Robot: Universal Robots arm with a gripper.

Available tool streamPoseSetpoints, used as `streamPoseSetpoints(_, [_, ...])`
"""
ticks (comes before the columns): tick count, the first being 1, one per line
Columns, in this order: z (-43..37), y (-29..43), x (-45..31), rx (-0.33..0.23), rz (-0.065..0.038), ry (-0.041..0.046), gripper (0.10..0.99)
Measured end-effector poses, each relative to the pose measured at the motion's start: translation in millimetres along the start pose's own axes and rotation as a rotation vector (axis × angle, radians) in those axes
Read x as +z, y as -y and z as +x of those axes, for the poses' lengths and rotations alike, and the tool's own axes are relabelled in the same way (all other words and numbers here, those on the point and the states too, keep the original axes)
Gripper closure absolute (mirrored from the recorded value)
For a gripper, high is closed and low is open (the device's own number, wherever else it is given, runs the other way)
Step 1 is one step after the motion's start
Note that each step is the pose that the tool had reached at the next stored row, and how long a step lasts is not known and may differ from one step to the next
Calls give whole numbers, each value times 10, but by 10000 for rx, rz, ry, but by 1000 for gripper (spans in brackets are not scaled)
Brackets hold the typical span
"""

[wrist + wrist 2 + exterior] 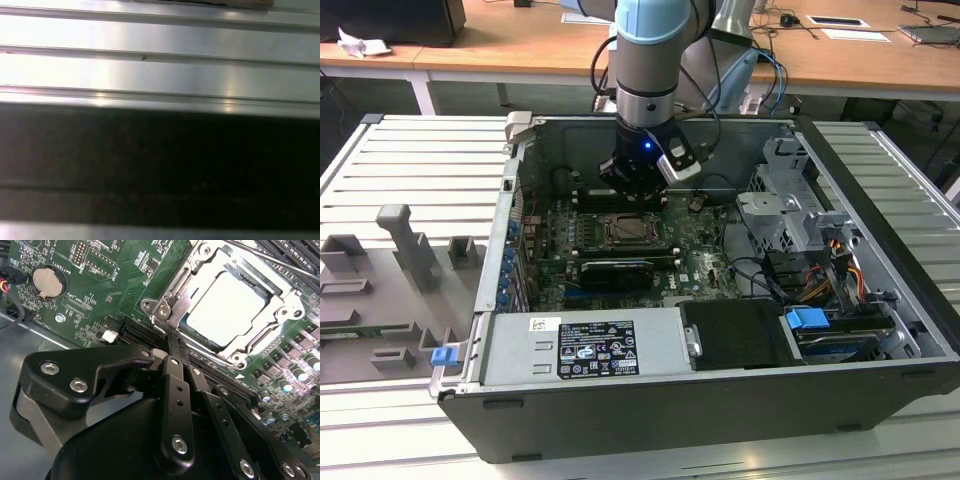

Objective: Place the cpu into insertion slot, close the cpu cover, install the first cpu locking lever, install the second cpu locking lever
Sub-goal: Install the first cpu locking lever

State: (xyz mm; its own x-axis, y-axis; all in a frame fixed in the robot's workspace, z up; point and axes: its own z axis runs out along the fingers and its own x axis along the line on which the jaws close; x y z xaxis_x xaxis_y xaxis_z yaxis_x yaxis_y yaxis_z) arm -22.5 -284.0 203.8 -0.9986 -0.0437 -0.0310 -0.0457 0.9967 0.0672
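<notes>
One cpu (226, 307) seated in slot (195, 337), cover (260, 337) closed over it; hand (176, 351) just beside, fingers together, holding nothing.

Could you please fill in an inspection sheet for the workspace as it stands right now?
Surface: ribbed metal table carrying an open computer case.
Job's things: cpu lies in the insertion slot on the green board; cpu cover is down around it.
Clutter: grey fixture blocks on the table at the exterior view's left.
Grippers: gripper hangs just above the board beside the socket, holding nothing; fingers look shut.
Cables: black arm cables; coloured wire bundle inside the case.
Surroundings: wooden desks behind.
</notes>
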Motion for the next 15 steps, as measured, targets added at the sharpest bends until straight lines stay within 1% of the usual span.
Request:
streamPoseSetpoints(2, [0,1,4,0,26,-3,980])
streamPoseSetpoints(6, [1,4,31,4,30,-6,980])
streamPoseSetpoints(7, [1,5,33,3,21,-6,980])
streamPoseSetpoints(9, [1,4,35,4,-39,-1,980])
streamPoseSetpoints(11, [0,2,33,5,-54,3,980])
streamPoseSetpoints(13, [-3,-1,4,4,-61,8,980])
streamPoseSetpoints(15, [-3,-3,-47,4,-52,3,980])
